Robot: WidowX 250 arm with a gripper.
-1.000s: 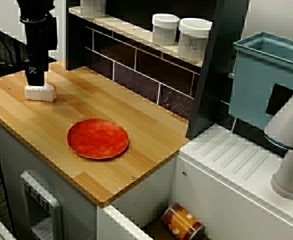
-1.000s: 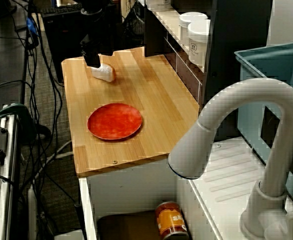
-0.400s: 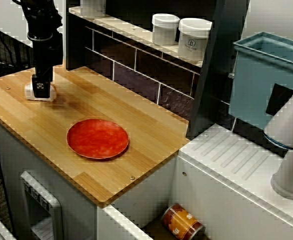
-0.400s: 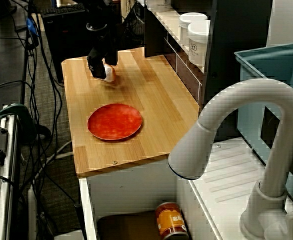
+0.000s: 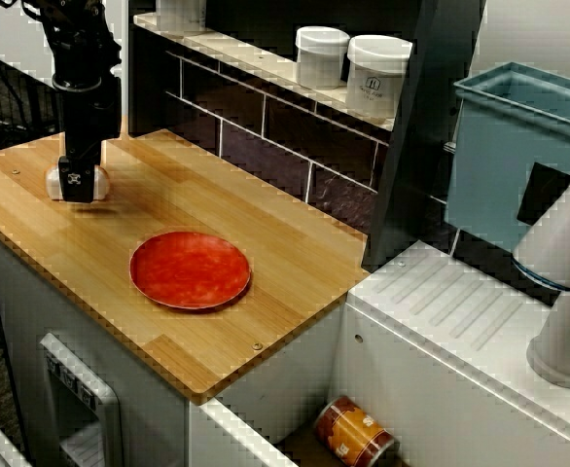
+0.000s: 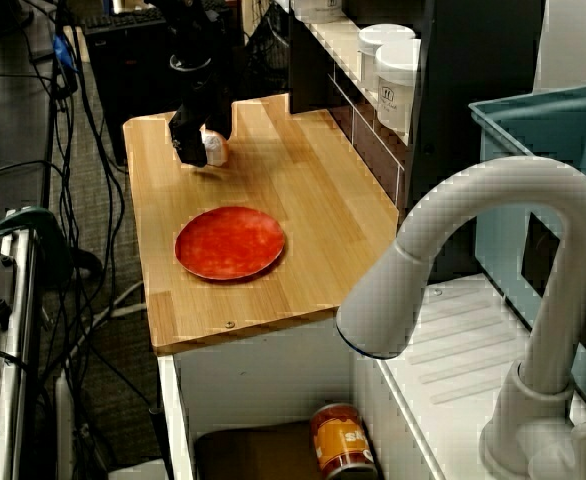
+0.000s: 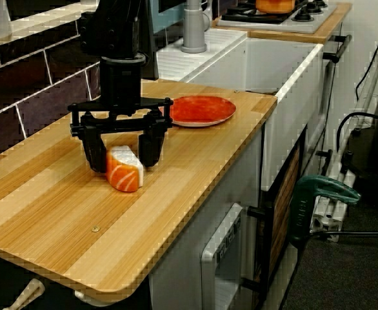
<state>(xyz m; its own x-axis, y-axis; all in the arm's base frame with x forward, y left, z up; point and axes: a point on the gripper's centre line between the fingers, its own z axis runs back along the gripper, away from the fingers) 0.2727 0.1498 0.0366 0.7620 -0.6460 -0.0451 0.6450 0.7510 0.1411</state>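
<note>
While the gripper [image 7: 123,150] stands low over the wooden counter [image 7: 79,213] with its 2 fingers [image 7: 95,152] spread apart, the salmon sushi piece [image 7: 124,170] lies on the counter between them, unclamped; the red plate [image 7: 202,110] sits well apart.

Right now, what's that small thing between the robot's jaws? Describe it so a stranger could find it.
Look at the wooden counter, then at the open jaws standing on either side of a toy sushi piece. It is a small white block with one orange, striped side, unlike the flat, round red plate farther along.
</note>
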